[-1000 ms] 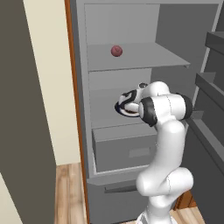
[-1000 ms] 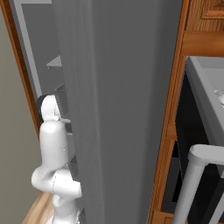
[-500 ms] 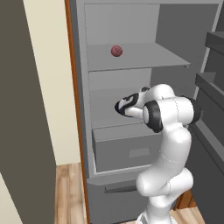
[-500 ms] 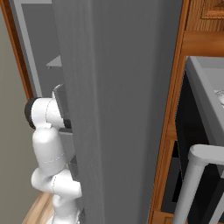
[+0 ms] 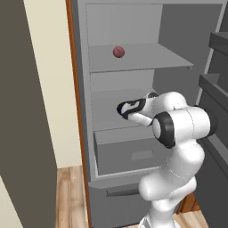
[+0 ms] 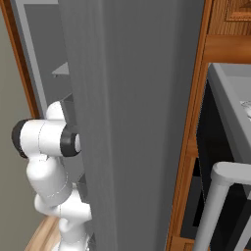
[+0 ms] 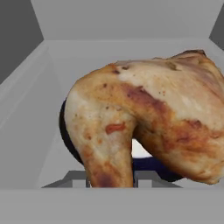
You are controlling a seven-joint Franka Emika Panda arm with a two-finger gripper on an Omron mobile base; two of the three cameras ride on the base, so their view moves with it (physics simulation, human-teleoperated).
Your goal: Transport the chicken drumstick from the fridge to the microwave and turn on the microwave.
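Note:
The chicken drumstick (image 7: 144, 113), golden-brown and lumpy, sits very close in the hand view, above a dark-rimmed plate (image 7: 65, 129). My gripper (image 7: 111, 177) is shut on the drumstick's lower end, a fingertip on each side. In the left base view my gripper (image 5: 124, 109) reaches into the middle shelf of the open grey fridge (image 5: 133, 60), and the hand hides the drumstick. The fridge's dark outer side (image 6: 137, 122) fills the middle of the right base view. The microwave is out of view.
A small reddish ball (image 5: 118, 51) lies on the upper shelf. A closed drawer (image 5: 133, 153) sits below the hand. Door shelves (image 5: 218, 84) stand at the right. A wooden cabinet side (image 6: 196, 147), a black oven (image 6: 220, 166) and a counter (image 6: 230, 93) lie right of the fridge.
The elbow has swung out towards the cameras while the hand stays at the middle shelf. The jaws have closed slightly on the drumstick.

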